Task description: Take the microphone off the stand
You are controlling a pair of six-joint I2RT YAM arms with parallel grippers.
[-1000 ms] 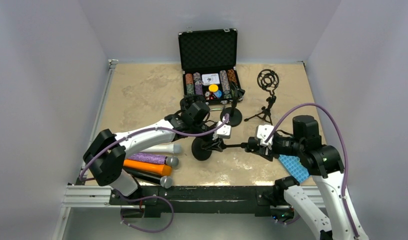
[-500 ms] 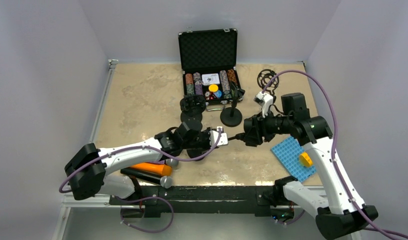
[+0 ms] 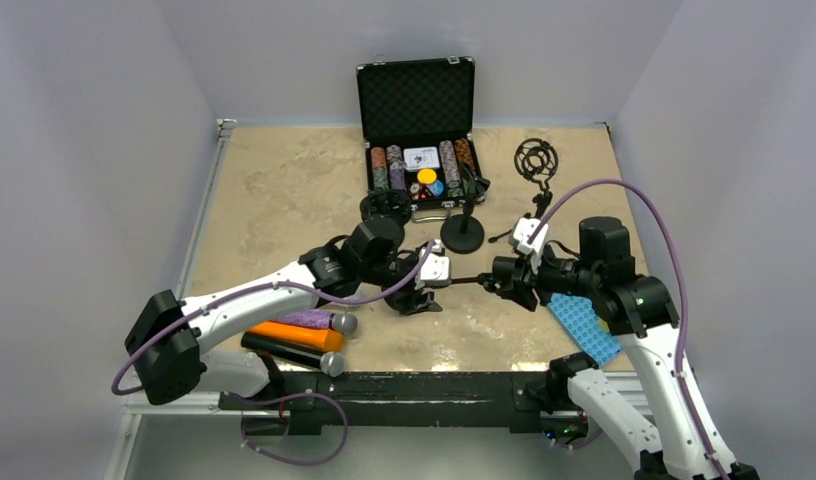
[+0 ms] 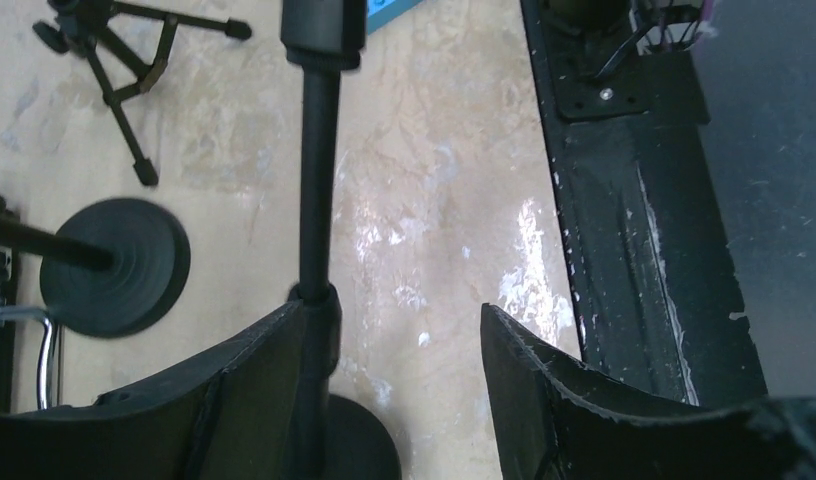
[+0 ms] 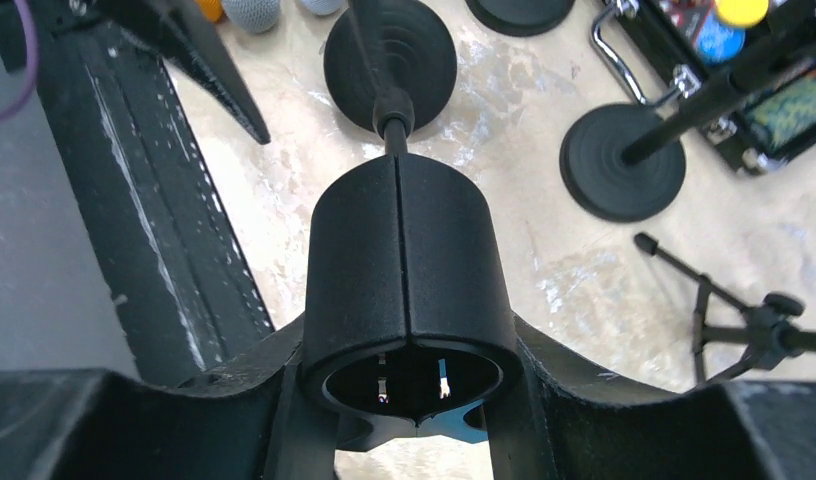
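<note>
The black stand (image 3: 466, 287) is held tilted, its pole sloping up to my right gripper and its round base (image 3: 402, 299) to the left. My right gripper (image 3: 506, 282) is shut on the stand's clip (image 5: 404, 270), which is hollow with nothing in it. My left gripper (image 4: 389, 310) is open near the base, and the pole (image 4: 319, 200) runs along its left finger (image 4: 254, 380). Purple (image 3: 306, 318), orange (image 3: 294, 335) and black (image 3: 284, 352) microphones lie at the front left. I cannot tell which one came from this stand.
An open poker-chip case (image 3: 419, 130) stands at the back. Another round-base stand (image 3: 462, 232), a small stand (image 3: 384, 207) and a tripod with a ring mount (image 3: 534, 190) stand behind the grippers. A blue studded plate (image 3: 587, 335) lies under the right arm.
My left gripper has opened off the stand by its base. My right arm, still holding the clip, moved slightly back, then came toward the near edge again.
</note>
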